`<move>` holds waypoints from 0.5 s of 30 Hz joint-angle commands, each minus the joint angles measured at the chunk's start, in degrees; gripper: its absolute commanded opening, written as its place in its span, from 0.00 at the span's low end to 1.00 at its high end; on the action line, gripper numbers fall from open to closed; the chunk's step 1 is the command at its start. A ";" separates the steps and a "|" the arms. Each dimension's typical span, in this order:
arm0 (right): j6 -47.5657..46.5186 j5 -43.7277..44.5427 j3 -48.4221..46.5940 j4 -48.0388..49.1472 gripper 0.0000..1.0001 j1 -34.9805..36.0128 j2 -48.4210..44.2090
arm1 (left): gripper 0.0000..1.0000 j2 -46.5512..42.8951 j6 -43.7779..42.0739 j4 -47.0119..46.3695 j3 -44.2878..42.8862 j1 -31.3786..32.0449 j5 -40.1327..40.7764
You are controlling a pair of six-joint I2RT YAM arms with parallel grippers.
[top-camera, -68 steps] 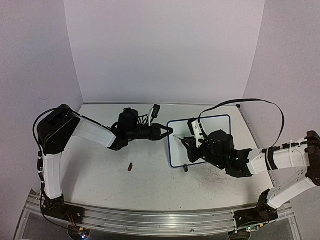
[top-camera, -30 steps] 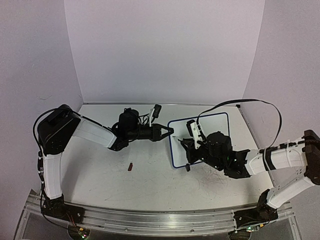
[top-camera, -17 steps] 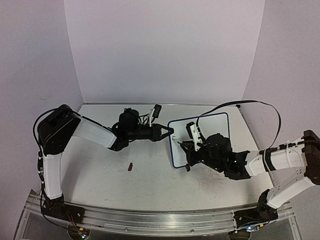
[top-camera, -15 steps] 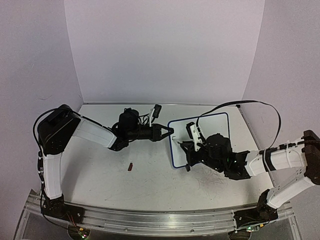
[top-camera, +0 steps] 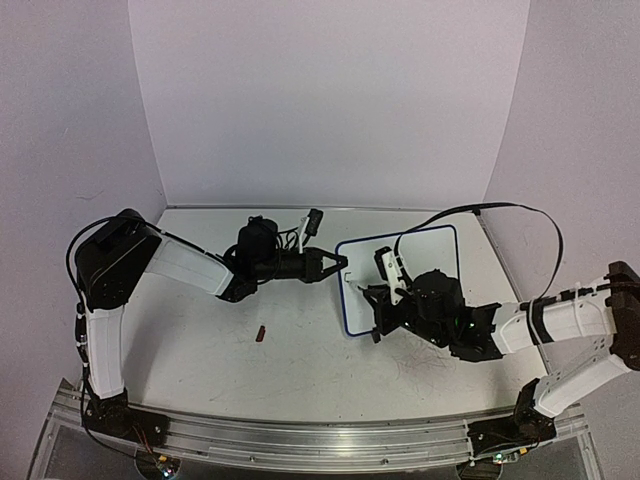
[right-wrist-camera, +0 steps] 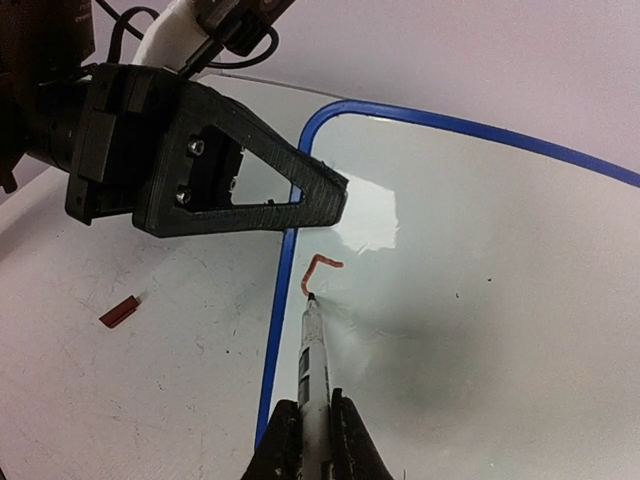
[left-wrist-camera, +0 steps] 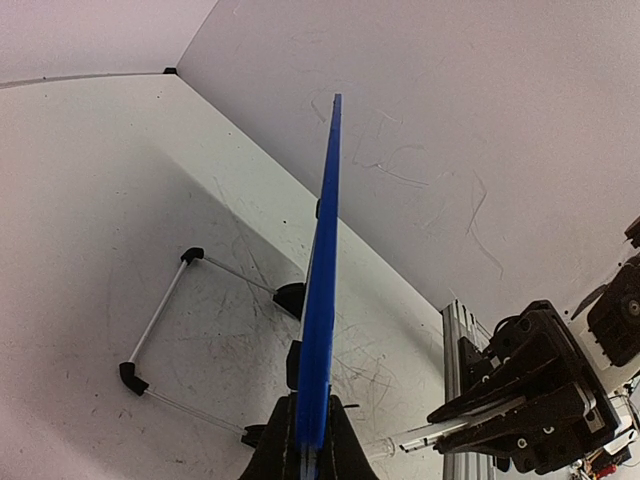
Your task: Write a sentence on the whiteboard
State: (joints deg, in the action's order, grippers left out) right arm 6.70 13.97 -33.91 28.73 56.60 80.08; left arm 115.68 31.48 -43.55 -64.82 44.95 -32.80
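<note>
Nearest in the right wrist view, my right gripper (right-wrist-camera: 315,430) is closed narrow around the marker (right-wrist-camera: 313,365). Its tip touches the whiteboard (right-wrist-camera: 480,300) just inside the blue left frame. At the tip lies the sentence so far: one short red hooked stroke (right-wrist-camera: 318,266). Beyond that, my left gripper (right-wrist-camera: 338,200) is pinched shut on the same frame edge, steadying the board. Off to the side, a small red cap (right-wrist-camera: 118,312) lies on the table (right-wrist-camera: 150,400).

To write well, I judge I should press lightly so the board does not rock on its stand. I should hold the left clamp firm and carry the tip rightward in small, even letters, lifting cleanly between words. The white face to the right is bare, so there is room.

Only the right wrist view shows the stroke and the tip's contact clearly. The left wrist view sees the board edge-on and shows what the others hide: the wire stand (left-wrist-camera: 160,320) and black feet (left-wrist-camera: 291,298). The top view shows both arms meeting at the board's left edge, but the writing is just a tiny hook there.
</note>
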 commanded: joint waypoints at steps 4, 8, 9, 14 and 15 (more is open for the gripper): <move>1.74 5.04 0.58 -2.07 0.00 -0.09 -1.19 | 0.02 -0.89 0.68 -0.66 -0.77 -0.19 0.71; 2.07 5.57 0.60 -2.56 0.00 -0.11 -1.24 | 0.02 -0.88 0.57 -0.65 -0.85 -0.20 0.68; 2.19 5.78 0.58 -2.67 0.00 -0.11 -1.24 | 0.01 -0.87 0.59 -0.62 -0.89 -0.23 0.63; 2.62 6.20 0.51 -3.37 0.00 -0.15 -1.32 | 0.01 -0.88 0.59 -0.59 -0.93 -0.21 0.61; 2.76 6.32 0.51 -3.47 0.00 -0.14 -1.33 | 0.01 -0.96 0.57 -0.58 -0.95 -0.21 0.62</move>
State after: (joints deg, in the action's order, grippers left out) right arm 8.29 16.68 -33.71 27.45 56.73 79.49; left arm 115.68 31.48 -43.53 -64.82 44.95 -32.38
